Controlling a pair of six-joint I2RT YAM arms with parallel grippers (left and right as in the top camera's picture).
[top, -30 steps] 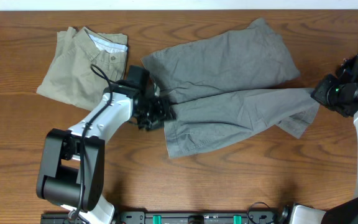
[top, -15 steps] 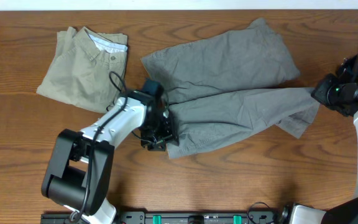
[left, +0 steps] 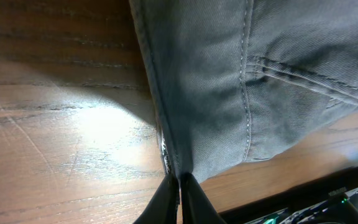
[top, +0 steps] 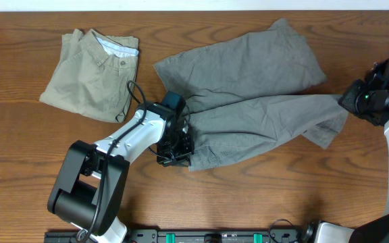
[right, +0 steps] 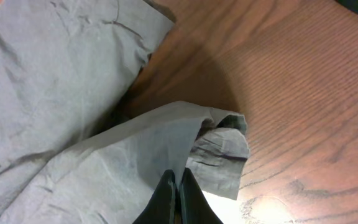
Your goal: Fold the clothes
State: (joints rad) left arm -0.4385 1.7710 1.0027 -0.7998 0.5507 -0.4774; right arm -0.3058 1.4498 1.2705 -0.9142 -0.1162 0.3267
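- Roughly in the middle of the wooden table [top: 19, 148], the grey shorts [top: 248, 74] lie spread out and creased. One leg slants toward the far edge and the other stretches across toward the right side.
- Left gripper [top: 179, 155]: it sits at the near left corner of the grey shorts. In the wrist view its fingers [left: 166, 196] are pressed together on the stitched edge of the cloth, pinching it low over the wood.
- Right gripper [top: 348, 102]: its jaws are fully closed at the end of the stretched leg. A raised fold of grey cloth runs right up to its tips, but I cannot tell whether any is nipped between them.
- Khaki shorts [top: 90, 74]: they lie folded at the far left, apart from the grey pair, with a small button [top: 122, 63] and pale lining showing at the waistband.
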